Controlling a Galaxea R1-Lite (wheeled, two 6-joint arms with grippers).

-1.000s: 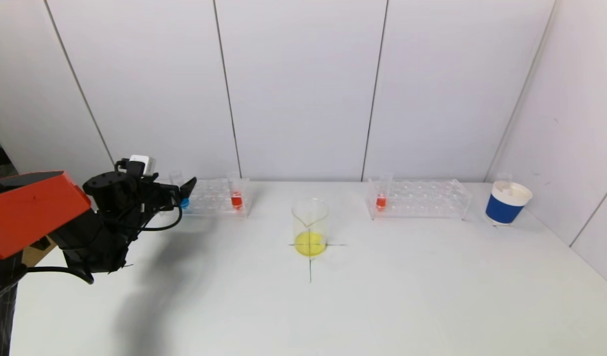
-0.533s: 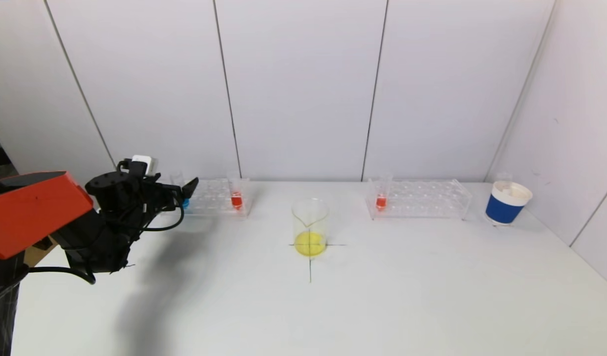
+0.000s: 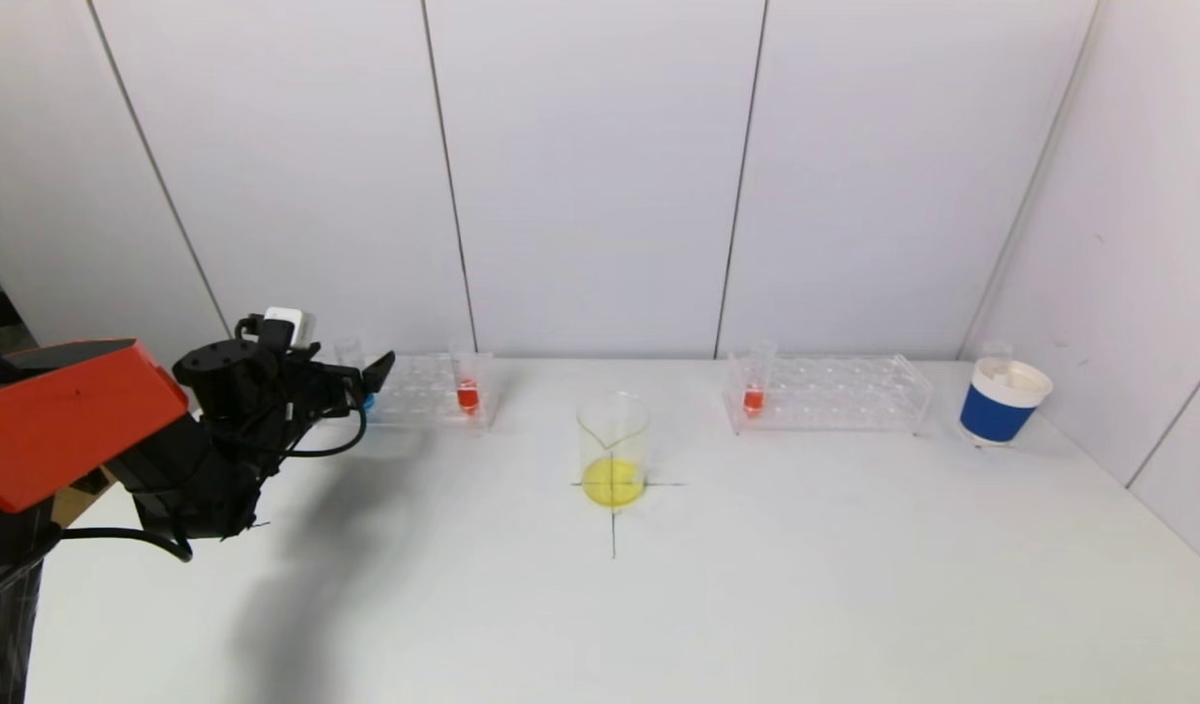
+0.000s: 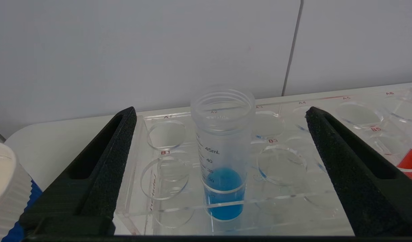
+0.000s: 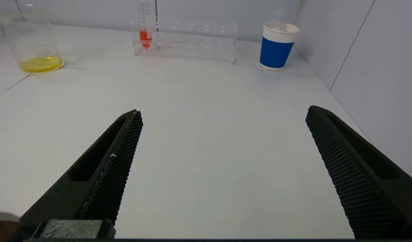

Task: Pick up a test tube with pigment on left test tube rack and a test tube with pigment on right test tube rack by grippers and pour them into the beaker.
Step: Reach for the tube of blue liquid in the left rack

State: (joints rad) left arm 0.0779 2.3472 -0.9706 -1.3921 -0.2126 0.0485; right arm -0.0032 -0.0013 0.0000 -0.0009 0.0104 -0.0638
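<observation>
L gripper [image 4: 222, 117] jaws wide open, straddling blue-pigment tube [image 4: 222, 158] upright in left rack [image 3: 419, 391]. Ease fwd till pads flank tube below the rim, then close, lift straight. R gripper [image 5: 222, 114] open, idle above counter [image 5: 206, 101]. Beaker [image 3: 614, 448] center.

Left rack [image 4: 179, 174]: clear glossy plastic; tube [image 4: 222, 151] the same, printed scale. Left end effector [image 4: 221, 141] fingers [image 4: 122, 134] faced with rough matt black foam. Worktop [image 5: 206, 111] smooth matt white.
</observation>
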